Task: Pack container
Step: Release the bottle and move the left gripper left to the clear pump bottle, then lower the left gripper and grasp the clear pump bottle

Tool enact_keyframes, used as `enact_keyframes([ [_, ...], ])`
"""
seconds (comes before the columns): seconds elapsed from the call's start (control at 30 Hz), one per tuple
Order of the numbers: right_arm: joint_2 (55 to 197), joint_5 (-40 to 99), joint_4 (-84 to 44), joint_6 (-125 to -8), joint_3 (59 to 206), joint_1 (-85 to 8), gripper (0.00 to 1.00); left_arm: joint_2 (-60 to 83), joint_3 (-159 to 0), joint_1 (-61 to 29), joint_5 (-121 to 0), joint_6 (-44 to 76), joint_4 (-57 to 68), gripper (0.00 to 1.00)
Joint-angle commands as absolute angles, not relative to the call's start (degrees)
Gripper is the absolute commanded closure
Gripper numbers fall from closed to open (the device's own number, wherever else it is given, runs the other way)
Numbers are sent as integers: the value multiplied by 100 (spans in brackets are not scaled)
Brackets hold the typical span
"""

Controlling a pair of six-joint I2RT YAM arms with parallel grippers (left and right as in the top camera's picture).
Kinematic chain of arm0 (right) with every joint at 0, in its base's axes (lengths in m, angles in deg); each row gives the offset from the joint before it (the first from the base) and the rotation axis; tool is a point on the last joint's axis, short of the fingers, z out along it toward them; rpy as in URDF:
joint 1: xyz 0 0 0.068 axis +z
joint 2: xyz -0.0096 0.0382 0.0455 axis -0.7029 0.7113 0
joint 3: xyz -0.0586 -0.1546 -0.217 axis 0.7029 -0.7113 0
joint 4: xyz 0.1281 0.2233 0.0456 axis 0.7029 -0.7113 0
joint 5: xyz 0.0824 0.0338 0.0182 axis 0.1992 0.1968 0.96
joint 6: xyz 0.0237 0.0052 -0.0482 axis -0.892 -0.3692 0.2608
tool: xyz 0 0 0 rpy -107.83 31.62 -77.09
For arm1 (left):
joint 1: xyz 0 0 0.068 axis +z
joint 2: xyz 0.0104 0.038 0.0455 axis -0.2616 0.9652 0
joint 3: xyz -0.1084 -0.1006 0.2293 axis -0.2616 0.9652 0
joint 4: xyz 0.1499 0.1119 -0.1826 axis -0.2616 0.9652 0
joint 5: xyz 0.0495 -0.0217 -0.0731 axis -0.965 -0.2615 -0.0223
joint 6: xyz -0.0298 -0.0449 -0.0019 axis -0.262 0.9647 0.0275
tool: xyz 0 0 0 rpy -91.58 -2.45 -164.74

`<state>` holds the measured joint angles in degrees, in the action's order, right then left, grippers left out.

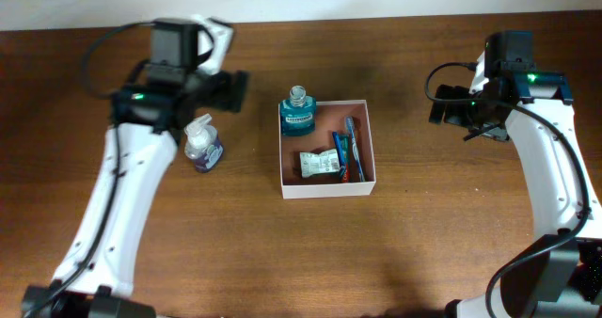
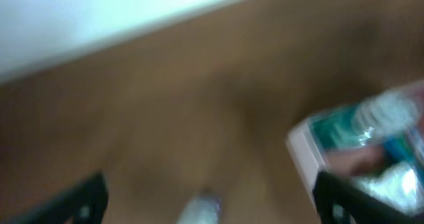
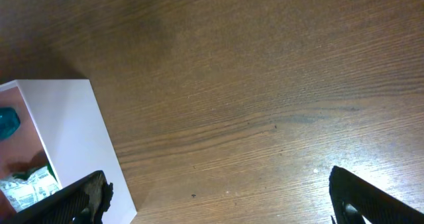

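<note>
The container (image 1: 368, 139) is a square white-walled box with a pinkish floor at the table's centre. Inside it stand a teal bottle (image 1: 298, 117), a crumpled packet (image 1: 320, 164) and blue and red sticks (image 1: 349, 149). A clear pump bottle (image 1: 202, 148) stands on the table left of the box. My left gripper (image 1: 183, 100) hangs open just behind and above that bottle. In the blurred left wrist view the bottle's top (image 2: 199, 212) shows low between the spread fingers of the left gripper (image 2: 211, 184). My right gripper (image 1: 463, 119) is open over bare wood right of the box.
The right wrist view shows the container's white right wall (image 3: 73, 131) beside the left finger of the right gripper (image 3: 217, 177), with brown wood grain between the fingers. A pale wall borders the table's far edge (image 1: 376, 17).
</note>
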<state>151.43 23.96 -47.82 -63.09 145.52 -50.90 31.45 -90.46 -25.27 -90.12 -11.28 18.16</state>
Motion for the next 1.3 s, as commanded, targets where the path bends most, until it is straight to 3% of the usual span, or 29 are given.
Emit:
enact_keyframes([
  [0.0,15115,2348,-4778,-6337,14596,-5112,1,3103,-9087,-2389,-9340,-693,2398,1],
  [0.27,15115,2348,-4780,-6337,14596,-5112,2,3372,-9066,-2223,-9314,-1005,3303,2],
  [0.67,15115,2348,-4780,-6337,14596,-5112,2,3973,-9066,-2212,-8820,-1893,3644,19],
  [1.03,15115,2348,-4778,-6337,14596,-5112,2,4238,-9066,-2003,-8820,-1906,3526,19],
  [1.27,15115,2348,-4780,-6337,14596,-5112,2,4496,-9066,-1987,-8817,-1908,3421,31],
])
